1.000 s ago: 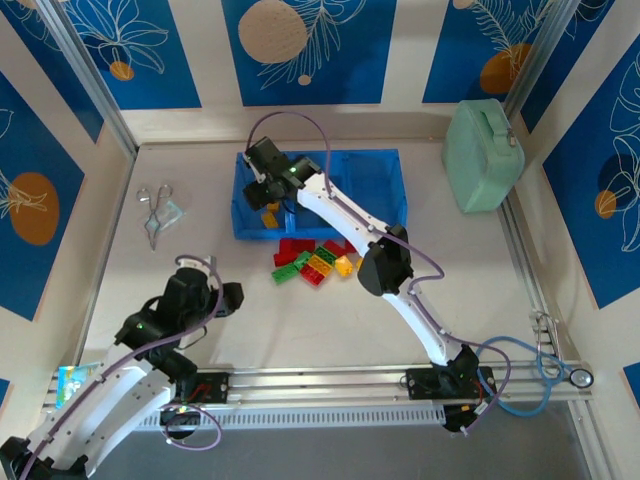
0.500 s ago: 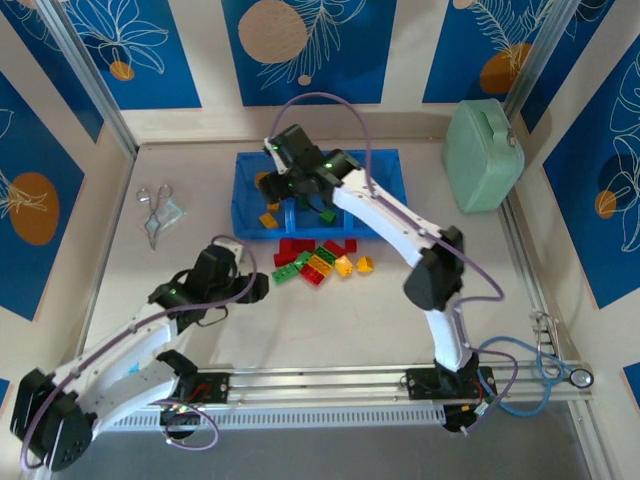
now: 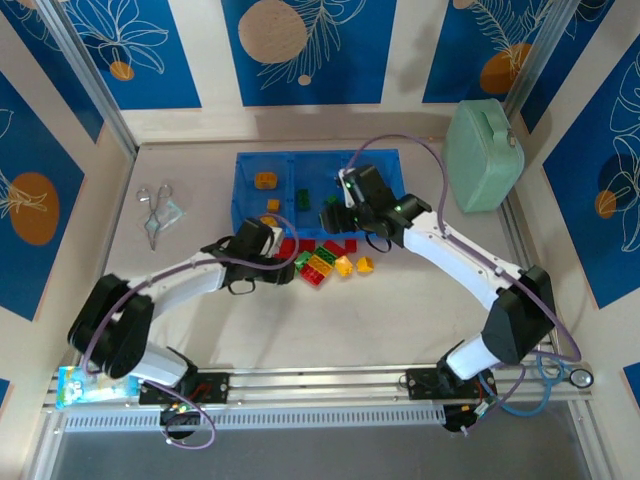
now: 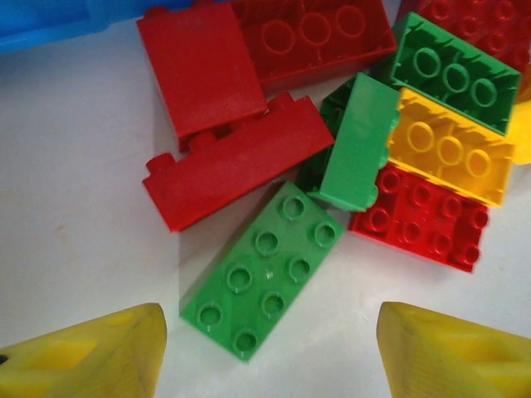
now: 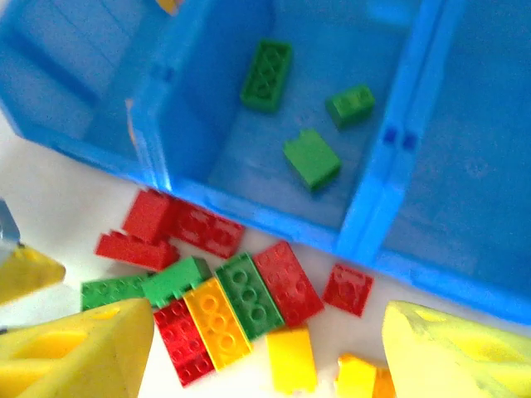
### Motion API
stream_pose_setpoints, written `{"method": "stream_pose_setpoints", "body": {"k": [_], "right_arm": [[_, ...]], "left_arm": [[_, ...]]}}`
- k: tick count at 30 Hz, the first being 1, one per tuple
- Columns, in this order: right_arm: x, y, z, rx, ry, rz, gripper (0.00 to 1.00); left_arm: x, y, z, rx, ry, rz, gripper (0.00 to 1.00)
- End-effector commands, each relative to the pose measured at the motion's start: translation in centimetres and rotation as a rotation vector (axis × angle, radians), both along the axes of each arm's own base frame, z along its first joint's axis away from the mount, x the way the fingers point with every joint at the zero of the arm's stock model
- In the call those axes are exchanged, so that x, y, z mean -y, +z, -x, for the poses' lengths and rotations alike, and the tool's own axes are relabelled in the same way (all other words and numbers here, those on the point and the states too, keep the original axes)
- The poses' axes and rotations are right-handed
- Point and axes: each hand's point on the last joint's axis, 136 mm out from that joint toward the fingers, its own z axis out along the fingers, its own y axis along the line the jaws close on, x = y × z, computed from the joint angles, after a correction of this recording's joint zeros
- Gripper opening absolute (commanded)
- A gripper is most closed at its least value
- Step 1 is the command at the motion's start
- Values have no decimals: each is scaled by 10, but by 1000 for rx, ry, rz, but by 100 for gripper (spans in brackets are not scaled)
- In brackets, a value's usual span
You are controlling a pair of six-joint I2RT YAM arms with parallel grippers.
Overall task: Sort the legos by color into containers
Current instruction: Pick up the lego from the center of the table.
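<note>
The legos lie in a loose pile of red, green and yellow bricks on the table, just in front of the blue tray of containers. Three yellow bricks sit in its left compartment. Three green ones sit in the middle compartment. My left gripper is at the pile's left end, open, with a flat green brick just ahead of its yellow fingertips. My right gripper hangs open over the tray's front wall and the pile, a yellow brick below its gap.
A mint green handled case stands at the back right. Scissors lie on the table left of the tray. The metal rail with both arm bases runs along the near edge.
The right gripper has swung from the tray's left compartment to the right and nearer, over the tray's front wall. The left arm has reached forward and right to the pile.
</note>
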Motion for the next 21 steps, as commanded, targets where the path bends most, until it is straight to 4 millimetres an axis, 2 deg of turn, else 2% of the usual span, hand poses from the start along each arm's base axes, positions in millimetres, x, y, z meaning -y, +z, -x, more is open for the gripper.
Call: {"method": "stream_pose_setpoints", "body": {"k": [1,7,15,17,21], "right_arm": [[12,6,8,8,-41,-75,73],[44,-13,26,-25,-103,-107,73],[63,-25,37,-44,-149,-138,73],[65,-27,37,-47,-155,-142,72],[67,-29,38,-47,-162,-146,72]], "left_arm": [[11,-1,-12,22,-56,-24,68],[11,-22,-16,-17,-59,-71,67],[20,-43,-1,-52,-110,-163,61],[24,-48,6,-56,-131,-191,57],[24,-51,16,-57,-147,-244,42]]}}
